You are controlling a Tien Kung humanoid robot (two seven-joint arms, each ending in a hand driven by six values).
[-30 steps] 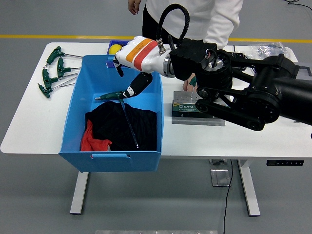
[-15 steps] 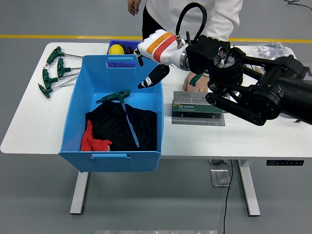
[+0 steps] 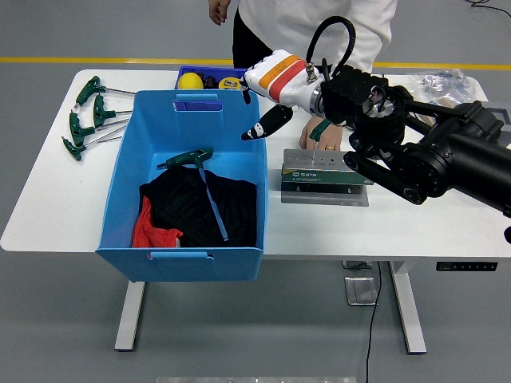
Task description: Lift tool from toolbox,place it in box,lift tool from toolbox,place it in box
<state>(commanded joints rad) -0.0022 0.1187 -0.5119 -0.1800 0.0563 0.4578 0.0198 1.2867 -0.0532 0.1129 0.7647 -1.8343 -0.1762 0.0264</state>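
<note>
My right hand [image 3: 267, 104] has pulled back toward the right edge of the big blue plastic bin [image 3: 239, 155], fingers apart and empty; next go for the grey metal toolbox [image 3: 326, 177], approaching squarely.

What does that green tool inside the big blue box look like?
The green-handled T-shaped wrench has a dark green crossbar handle and a long thin metal shaft. It lies flat inside the blue plastic box, handle toward the far side, shaft running toward the near side across black cloth. No hand touches it.
</note>
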